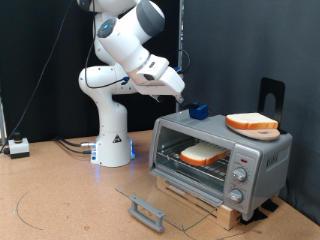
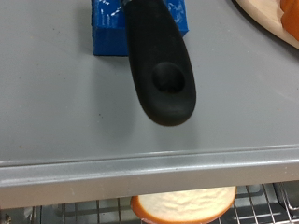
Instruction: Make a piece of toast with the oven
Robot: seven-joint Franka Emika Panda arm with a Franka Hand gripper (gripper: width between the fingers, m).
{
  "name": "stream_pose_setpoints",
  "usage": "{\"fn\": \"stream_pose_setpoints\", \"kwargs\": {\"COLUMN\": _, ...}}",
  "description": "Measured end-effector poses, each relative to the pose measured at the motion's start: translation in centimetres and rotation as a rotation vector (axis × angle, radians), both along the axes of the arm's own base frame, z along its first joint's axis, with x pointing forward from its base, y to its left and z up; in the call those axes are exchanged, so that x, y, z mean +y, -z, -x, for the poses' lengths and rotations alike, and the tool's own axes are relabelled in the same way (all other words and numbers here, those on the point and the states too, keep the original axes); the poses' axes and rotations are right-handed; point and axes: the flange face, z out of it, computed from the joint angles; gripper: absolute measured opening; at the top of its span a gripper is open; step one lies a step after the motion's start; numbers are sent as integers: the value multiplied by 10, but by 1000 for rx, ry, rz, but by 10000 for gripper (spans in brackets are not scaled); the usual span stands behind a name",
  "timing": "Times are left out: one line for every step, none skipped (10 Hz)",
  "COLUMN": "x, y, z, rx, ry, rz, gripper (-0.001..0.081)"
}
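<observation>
A black curtain backs a brown tabletop point(image 1: 60, 195) in the exterior view, where the boxy silver-grey toaster oven point(image 1: 220, 158) sits on a low wooden base with its glass door point(image 1: 160, 205) folded down flat onto the table, presumably so the rack can be reached from the front. The flat square piece of toast with a pale cream face and orange-brown crust point(image 1: 205, 154) lies inside on the wire rack, below and ahead of the jaws, so the loading step looks done. The white robot arm leans over the oven's roof with its gripper point(image 1: 183, 102) hovering just above the roof's rear corner, close beside a small blue block point(image 1: 199, 111); from here the jaws are too small to judge. A second slice of bread on a tan wooden board point(image 1: 252, 124) rests on the roof, well beyond the jaws, likely parked there as a spare. In the wrist view no finger shows, only the black rounded handle of a tool, hanging over the grey roof with the blue block point(image 2: 138, 28) directly behind it; nothing is seen between the fingers, and how far they stand apart cannot be told. Past the roof's front edge the toast point(image 2: 183, 205) peeks out on the rack point(image 2: 56, 213), under the jaws' line of sight.
</observation>
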Motion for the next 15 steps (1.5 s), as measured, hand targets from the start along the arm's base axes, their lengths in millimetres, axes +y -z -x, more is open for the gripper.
{"fn": "stream_pose_setpoints", "kwargs": {"x": -3, "y": 0, "z": -1, "rx": 4, "ry": 14, "rz": -7, "gripper": 809}}
{"fn": "stream_pose_setpoints", "kwargs": {"x": -11, "y": 2, "z": -2, "rx": 16, "ry": 45, "rz": -18, "gripper": 809}}
{"fn": "stream_pose_setpoints", "kwargs": {"x": -25, "y": 6, "z": -4, "rx": 37, "ry": 74, "rz": -27, "gripper": 809}}
{"fn": "stream_pose_setpoints", "kwargs": {"x": -40, "y": 10, "z": -6, "rx": 58, "ry": 97, "rz": -29, "gripper": 809}}
{"fn": "stream_pose_setpoints", "kwargs": {"x": -54, "y": 14, "z": -9, "rx": 76, "ry": 109, "rz": -22, "gripper": 809}}
{"fn": "stream_pose_setpoints", "kwargs": {"x": -69, "y": 16, "z": -12, "rx": 80, "ry": 116, "rz": -20, "gripper": 809}}
{"fn": "stream_pose_setpoints", "kwargs": {"x": -83, "y": 18, "z": -15, "rx": 77, "ry": 120, "rz": -20, "gripper": 809}}
{"fn": "stream_pose_setpoints", "kwargs": {"x": -98, "y": 19, "z": -18, "rx": 82, "ry": 128, "rz": -21, "gripper": 809}}
{"fn": "stream_pose_setpoints", "kwargs": {"x": -112, "y": 19, "z": -21, "rx": 85, "ry": 157, "rz": -28, "gripper": 809}}
{"fn": "stream_pose_setpoints", "kwargs": {"x": -127, "y": 19, "z": -25, "rx": 48, "ry": 171, "rz": -27, "gripper": 809}}
{"fn": "stream_pose_setpoints", "kwargs": {"x": -135, "y": 21, "z": -28, "rx": 25, "ry": 165, "rz": -34, "gripper": 809}}
{"fn": "stream_pose_setpoints", "kwargs": {"x": -134, "y": 21, "z": -27, "rx": 34, "ry": 168, "rz": -34, "gripper": 809}}
{"fn": "stream_pose_setpoints", "kwargs": {"x": -133, "y": 22, "z": -27, "rx": 41, "ry": 170, "rz": -35, "gripper": 809}}
{"fn": "stream_pose_setpoints", "kwargs": {"x": -133, "y": 22, "z": -27, "rx": 46, "ry": 171, "rz": -37, "gripper": 809}}
{"fn": "stream_pose_setpoints", "kwargs": {"x": -133, "y": 22, "z": -27, "rx": 49, "ry": 173, "rz": -38, "gripper": 809}}
